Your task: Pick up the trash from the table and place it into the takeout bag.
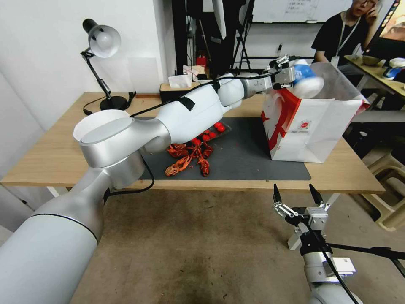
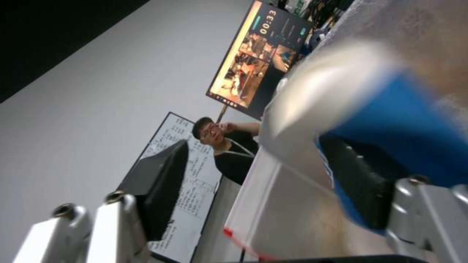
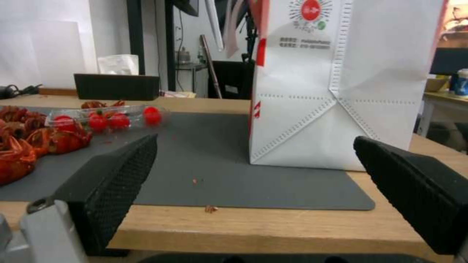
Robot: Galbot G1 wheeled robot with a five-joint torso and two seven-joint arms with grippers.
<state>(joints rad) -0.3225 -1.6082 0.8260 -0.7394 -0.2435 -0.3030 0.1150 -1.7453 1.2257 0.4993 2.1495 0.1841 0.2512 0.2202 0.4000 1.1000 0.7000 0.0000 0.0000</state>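
Observation:
My left arm reaches across the table (image 1: 50,156) to the top of the takeout bag (image 1: 312,126), a white paper bag with red sides. The left gripper (image 1: 289,75) is over the bag's open mouth. In the left wrist view this gripper (image 2: 258,190) is open, with the background showing between its fingers. The blue-and-white paper cup (image 2: 395,124) is blurred and lies against the outer side of one finger, not between them. In the head view the cup (image 1: 307,80) hangs just past the fingertips, above the opening. My right gripper (image 1: 295,194) is open and empty in front of the table's front edge, facing the bag (image 3: 341,91).
Red crayfish (image 1: 185,158) and a clear tray of small red fruit (image 1: 213,131) lie on the dark grey mat (image 1: 253,160), under my left arm. A desk lamp (image 1: 101,46) and a tissue box (image 1: 179,86) stand at the table's back. A stool (image 1: 392,169) is at the right.

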